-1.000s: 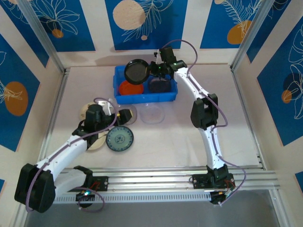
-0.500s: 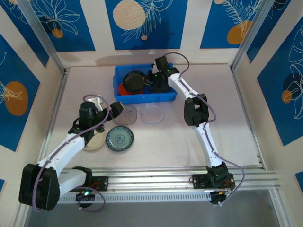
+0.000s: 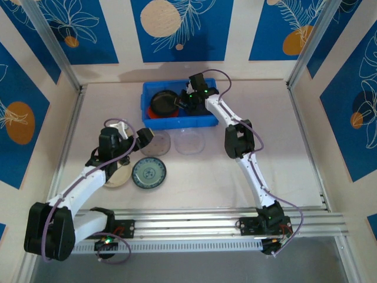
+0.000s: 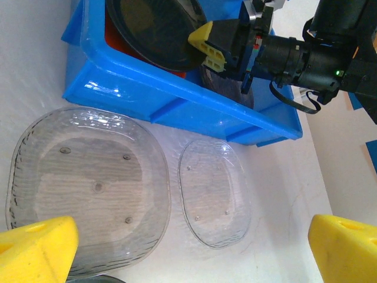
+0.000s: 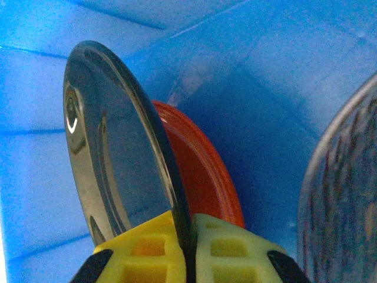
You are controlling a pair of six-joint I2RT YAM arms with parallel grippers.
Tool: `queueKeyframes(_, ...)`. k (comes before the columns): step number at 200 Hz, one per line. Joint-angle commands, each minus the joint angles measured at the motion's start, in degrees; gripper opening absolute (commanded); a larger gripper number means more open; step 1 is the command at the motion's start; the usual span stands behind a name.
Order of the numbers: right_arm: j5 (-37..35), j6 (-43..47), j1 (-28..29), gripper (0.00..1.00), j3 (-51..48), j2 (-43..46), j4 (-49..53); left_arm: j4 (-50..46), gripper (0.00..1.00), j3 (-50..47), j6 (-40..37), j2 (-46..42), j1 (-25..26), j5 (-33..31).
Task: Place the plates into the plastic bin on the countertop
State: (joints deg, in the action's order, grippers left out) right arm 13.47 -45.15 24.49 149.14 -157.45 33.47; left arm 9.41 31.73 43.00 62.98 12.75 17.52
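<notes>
Black plate [image 5: 112, 153]: clenched edgewise in right gripper [image 5: 187, 244], tilted over orange plate [image 5: 203, 177], bin [image 3: 177, 122] at twelve o'clock; release likely due next.

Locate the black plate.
The black plate is pinched by the right gripper, tilted over the orange plate in the left half of the blue bin, top view.

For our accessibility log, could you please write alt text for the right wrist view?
The right claw pinches the rim of a glossy black plate inside the blue plastic bin, an orange plate beside it; a dark plate shows its edge at right.
</notes>
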Motion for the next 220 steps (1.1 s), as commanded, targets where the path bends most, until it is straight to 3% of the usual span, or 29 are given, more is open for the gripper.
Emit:
queueKeyframes(1,-0.42,-0.47,0.73,0.21,3.36,-0.49,0.59,0.35,1.00,-0.01,-1.52,0.42,-0.77,0.75)
queueKeyframes(40,-1.37,-0.40,0.95,0.35,3.92,-0.51,1.79,0.78,1.00,-0.14,-1.99,0.95,-0.80,1.05)
queueKeyframes(69,-5.39,1.60,1.58,0.39,5.23,0.33,5.00,1.86,1.00,-0.12,-1.96,2.17,-0.78,1.59)
queueKeyframes(130,-13.38,6.60,3.19,0.40,5.59,2.44,9.94,3.33,1.00,0.18,-2.20,3.44,-0.75,2.62)
queueKeyframes(220,-15.76,8.07,4.76,0.41,6.34,3.22,11.81,2.64,1.00,0.84,-2.73,3.24,-0.79,2.78)
